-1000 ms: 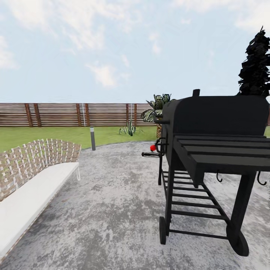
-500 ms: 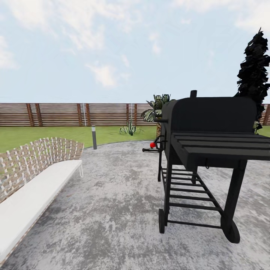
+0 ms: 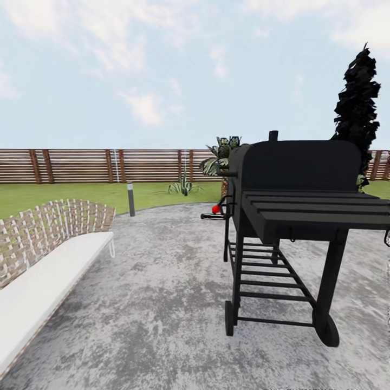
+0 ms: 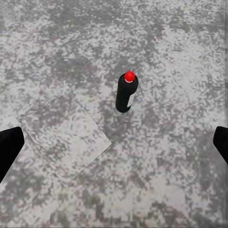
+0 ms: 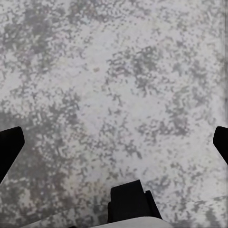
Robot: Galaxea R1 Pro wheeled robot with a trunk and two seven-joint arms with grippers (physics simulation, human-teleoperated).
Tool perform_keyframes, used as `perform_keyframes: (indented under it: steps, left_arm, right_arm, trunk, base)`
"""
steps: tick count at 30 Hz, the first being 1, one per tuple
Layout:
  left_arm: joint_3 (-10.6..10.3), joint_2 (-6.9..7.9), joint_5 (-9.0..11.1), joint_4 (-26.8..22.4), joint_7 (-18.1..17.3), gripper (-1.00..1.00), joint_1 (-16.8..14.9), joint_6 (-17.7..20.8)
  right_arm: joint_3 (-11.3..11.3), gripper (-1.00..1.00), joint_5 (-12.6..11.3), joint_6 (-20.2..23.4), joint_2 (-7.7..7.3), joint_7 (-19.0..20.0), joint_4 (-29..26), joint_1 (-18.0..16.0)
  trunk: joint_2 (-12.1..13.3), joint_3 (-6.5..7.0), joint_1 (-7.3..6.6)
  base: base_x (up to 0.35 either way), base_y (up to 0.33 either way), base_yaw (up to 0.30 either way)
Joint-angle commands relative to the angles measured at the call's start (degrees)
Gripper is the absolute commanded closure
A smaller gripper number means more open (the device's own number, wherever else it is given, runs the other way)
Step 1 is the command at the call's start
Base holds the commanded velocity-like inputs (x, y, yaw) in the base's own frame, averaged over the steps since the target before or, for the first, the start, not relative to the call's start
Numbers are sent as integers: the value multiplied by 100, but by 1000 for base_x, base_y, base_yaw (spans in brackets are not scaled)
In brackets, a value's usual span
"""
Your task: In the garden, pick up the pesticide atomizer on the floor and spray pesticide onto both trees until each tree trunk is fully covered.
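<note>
The pesticide atomizer (image 4: 126, 91), a black bottle with a red cap, stands on the grey mottled paving in the left wrist view. My left gripper (image 4: 114, 152) hangs open above the floor, its dark fingertips (image 4: 8, 148) far apart at the picture's sides and the atomizer some way beyond them. My right gripper (image 5: 114, 147) is also open over bare paving, with nothing between its fingers. The garden's green lawn (image 3: 65, 194) and brown slat fence (image 3: 97, 165) lie at the back of the head view. A dark cypress-like tree and a palm-like plant are in view beyond the grill.
A black barbecue grill (image 3: 295, 216) on wheels stands close at the right, a red knob (image 3: 215, 209) at its side. A woven bench with a white seat (image 3: 38, 271) runs along the left. A short lamp post (image 3: 130, 199), a palm-like plant (image 3: 221, 157) and a dark cypress-like tree (image 3: 356, 108) stand beyond.
The whole head view has shifted: the grill now sits further left and a little smaller, so the camera has moved. Nothing in the scene itself has visibly moved.
</note>
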Motion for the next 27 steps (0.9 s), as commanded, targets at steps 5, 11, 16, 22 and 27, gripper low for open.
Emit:
perform_keyframes:
  steps: [5, 11, 16, 22, 27]
  left_arm:
    - [17, -3, 23, 4, -6, -100, -3, -17]
    - [17, -3, 17, 4, -6, -100, -3, -17]
    - [17, -3, 16, 4, -6, -100, -3, -17]
    - [21, -3, 22, 4, -6, -100, -3, -13]
    - [25, -3, 33, 4, -6, -100, -3, -16]
  right_arm:
    - [-19, -100, 0, -22, 4, 2, 7, -5]
    - [-23, -100, -2, -22, 1, 2, 7, -5]
    - [-23, -100, -2, -22, 4, 2, 7, -5]
    - [-18, -100, 3, -27, 18, -3, 7, -5]
    - [-19, -100, 6, -30, 21, -6, 7, -5]
  trunk:
    - [-3, -6, -1]
    - [-3, -6, -1]
    - [-3, -6, -1]
    - [-3, -6, -1]
    - [-3, -6, -1]
  base:
    - [9, 0, -58]
    - [28, -44, -14]
    - [18, -170, -4]
    - [4, -172, 62]
    - [1, -47, 128]
